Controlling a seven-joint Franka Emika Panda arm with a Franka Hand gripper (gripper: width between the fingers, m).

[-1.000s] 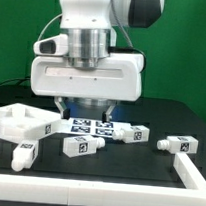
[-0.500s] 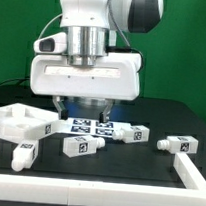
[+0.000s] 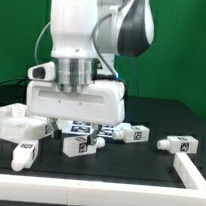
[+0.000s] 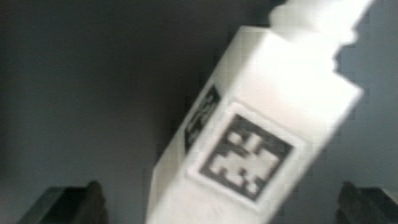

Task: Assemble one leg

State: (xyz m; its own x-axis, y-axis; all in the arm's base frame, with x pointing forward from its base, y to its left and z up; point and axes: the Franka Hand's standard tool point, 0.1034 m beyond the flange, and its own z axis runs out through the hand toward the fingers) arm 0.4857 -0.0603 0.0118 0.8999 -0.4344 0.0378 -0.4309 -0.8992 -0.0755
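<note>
In the wrist view a white leg [image 4: 249, 130] with a black-and-white tag fills the frame, lying slanted, its peg end at the frame's edge. My gripper [image 4: 217, 205] is open; its dark fingertips [image 4: 71, 202] stand wide apart on either side of the leg, not touching it. In the exterior view the hand [image 3: 77, 94] hangs low over the table and the fingers show below it. A leg [image 3: 80, 144] lies right under it. Other legs lie at the exterior view's right [image 3: 135, 135], far right [image 3: 178, 144] and front left [image 3: 21, 157].
The large white panel with raised rims [image 3: 11, 119] lies at the exterior view's left. The marker board [image 3: 101, 129] lies behind the hand. A white angled piece [image 3: 195, 177] sits at the front right edge.
The arm has swung toward the exterior view's left and turned a little. The hand now hangs over the leg in front of the marker board. The parts on the table have not moved.
</note>
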